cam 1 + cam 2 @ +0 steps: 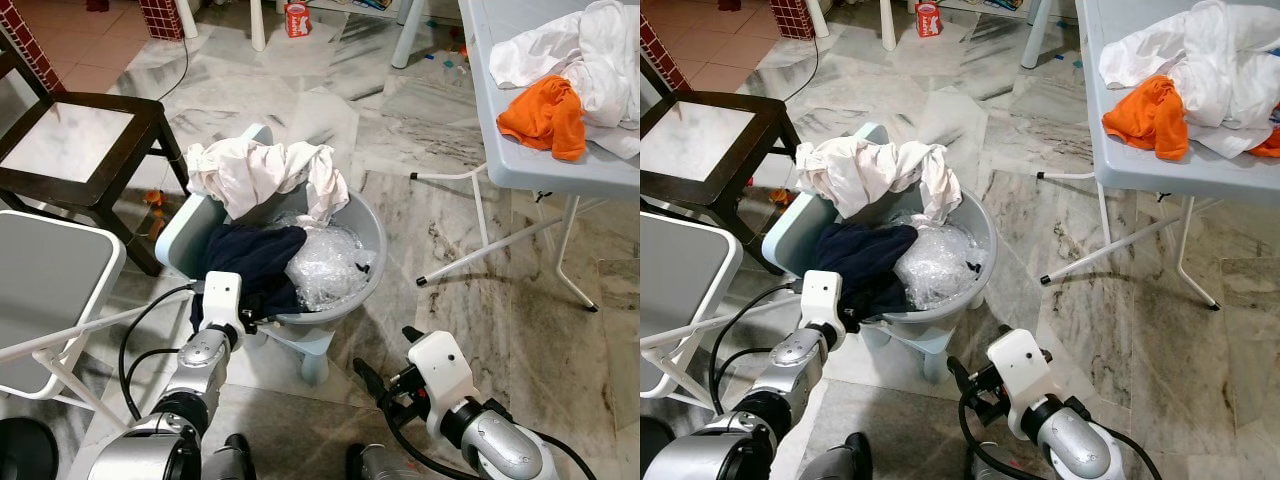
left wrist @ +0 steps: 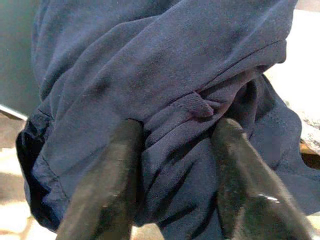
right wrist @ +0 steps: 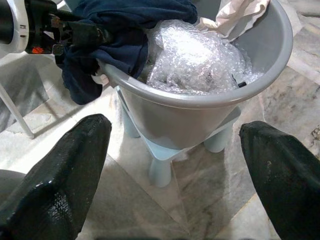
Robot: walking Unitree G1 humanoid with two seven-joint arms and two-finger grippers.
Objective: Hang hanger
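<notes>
At the near rim of the grey tub (image 1: 372, 238), the left gripper (image 2: 172, 150) pinches a fold of the dark blue garment (image 1: 250, 262), its two black fingers (image 2: 107, 180) pressed into the cloth on either side of a bunched ridge. That garment drapes over the tub's edge and hangs down outside it. No hanger can be made out anywhere; whether one lies under the clothes cannot be told. Beside the blue cloth inside the tub sits a wad of clear bubble wrap (image 1: 325, 265), and a white garment (image 1: 255, 170) is heaped over the far rim. The tub rests on a pale blue plastic stool (image 3: 165, 160). The right gripper (image 3: 175, 170) hovers low in front of the stool, its fingers spread wide and holding nothing. To the robot's right stands a grey folding table (image 1: 540, 165) carrying white laundry (image 1: 590, 50) and an orange cloth (image 1: 545, 115). A dark wooden chair (image 1: 80, 150) stands to the left on the marble floor (image 1: 500, 330).
</notes>
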